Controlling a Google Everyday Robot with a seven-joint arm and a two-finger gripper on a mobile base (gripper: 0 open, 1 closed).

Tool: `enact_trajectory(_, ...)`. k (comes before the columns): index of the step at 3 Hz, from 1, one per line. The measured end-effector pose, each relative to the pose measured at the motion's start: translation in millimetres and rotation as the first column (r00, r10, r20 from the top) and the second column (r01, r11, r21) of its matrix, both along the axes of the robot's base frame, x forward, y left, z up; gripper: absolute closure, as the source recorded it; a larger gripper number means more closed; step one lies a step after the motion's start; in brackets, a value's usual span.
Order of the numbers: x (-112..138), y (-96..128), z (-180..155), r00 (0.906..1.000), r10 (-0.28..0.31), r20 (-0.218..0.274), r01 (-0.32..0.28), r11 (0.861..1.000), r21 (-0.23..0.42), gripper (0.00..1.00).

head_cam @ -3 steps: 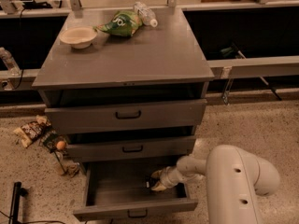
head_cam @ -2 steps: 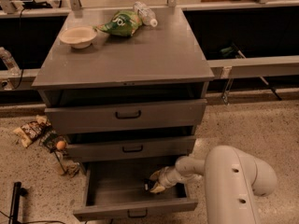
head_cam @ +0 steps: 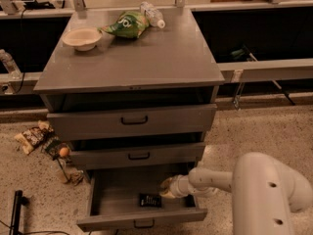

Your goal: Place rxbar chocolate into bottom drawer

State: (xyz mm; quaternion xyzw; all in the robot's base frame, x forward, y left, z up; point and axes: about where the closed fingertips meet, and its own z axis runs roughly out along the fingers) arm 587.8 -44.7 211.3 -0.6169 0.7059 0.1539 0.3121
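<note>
The bar (head_cam: 150, 200) lies flat on the floor of the bottom drawer (head_cam: 112, 222), which is pulled well out. Its black wrapper carries pale lettering, too small to read. The gripper (head_cam: 166, 188) hangs inside the drawer, just right of the bar and a little behind it, with a small gap between them. It is partly open. The pale arm (head_cam: 266, 190) reaches in from the lower right.

A second ago the bar was a dark shape at the gripper's tip, above the drawer floor. Now it rests on the floor, apart from the gripper. The gripper itself has hardly moved.

The middle drawer (head_cam: 139, 155) and top drawer (head_cam: 132, 120) each stand slightly out. On the cabinet top (head_cam: 146, 62) sit a pale bowl (head_cam: 82, 37), a green chip bag (head_cam: 126, 24) with a pale mark that cannot be read, and a clear bottle (head_cam: 151, 14) lying on its side, touching the bag. Crumpled wrappers (head_cam: 32, 137) lie on the floor left of the cabinet, their print not legible.
</note>
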Motion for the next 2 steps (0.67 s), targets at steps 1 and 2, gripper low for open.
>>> enact_trajectory(1, -26.5, -28.8, 44.9, 0.9908, -0.130, 0.039, 0.128, 0.991, 0.046, 0.86)
enact_trajectory(2, -55.9, -62.8, 40.8, 0.9815, -0.191, 0.012, 0.190, 0.980, 0.052, 0.85)
